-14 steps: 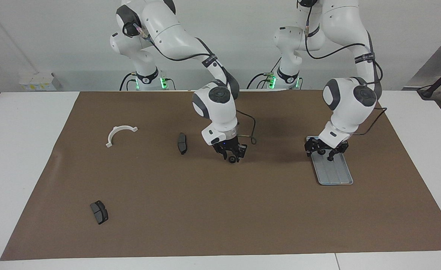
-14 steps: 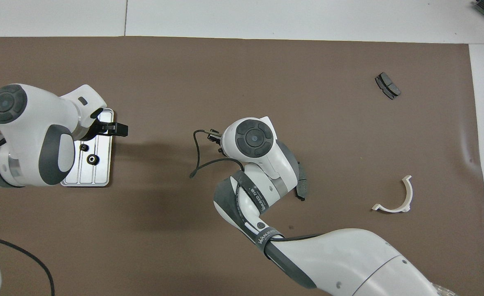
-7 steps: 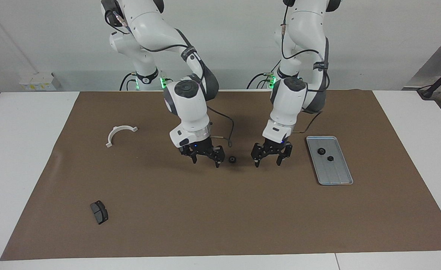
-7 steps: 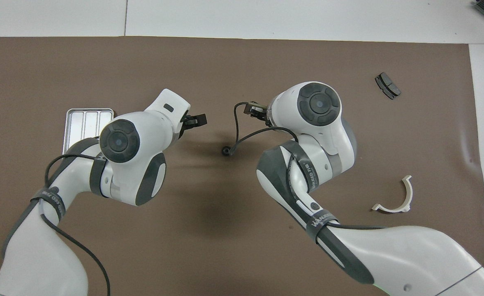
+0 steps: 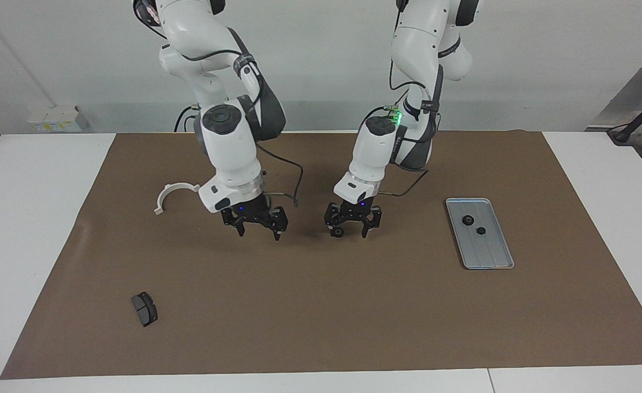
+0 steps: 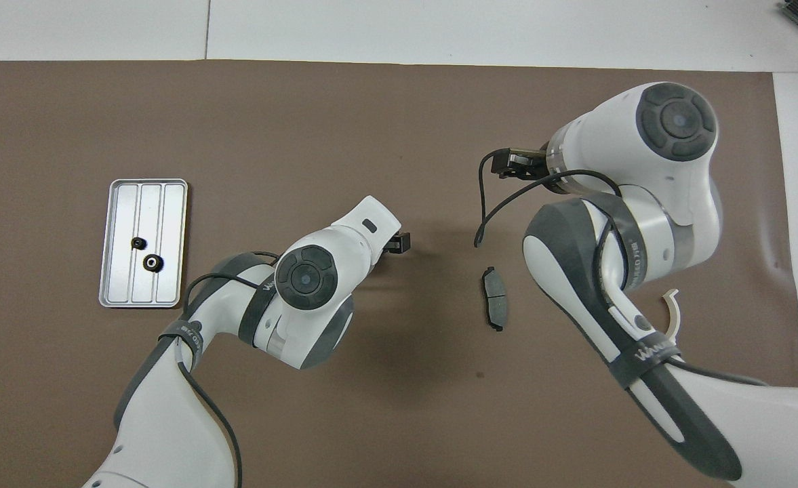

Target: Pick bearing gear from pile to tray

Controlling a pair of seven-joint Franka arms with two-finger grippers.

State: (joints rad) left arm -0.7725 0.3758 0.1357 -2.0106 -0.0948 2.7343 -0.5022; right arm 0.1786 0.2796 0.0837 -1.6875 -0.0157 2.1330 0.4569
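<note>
Gear (image 5: 339, 232) sits mid-frame on the desk, between my left tool's (image 5: 353, 229) spread fingers, not clamped. Right tool (image 5: 257, 226) hangs beside it, fingers apart, empty. Tray (image 5: 494, 257) at frame right holds two gears.

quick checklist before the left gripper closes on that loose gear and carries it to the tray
1. Left gripper down around the loose gear on the mat: ok, fingers straddle it.
2. Left gripper open: ok.
3. Gear centred between the fingers: not ok, it sits close to one finger.
4. Right gripper out of the way: ok, it hangs open over the mat, apart from the left.
5. Tray has room: ok, only two gears on it.
6. Path to the tray: ok, bare mat.
</note>
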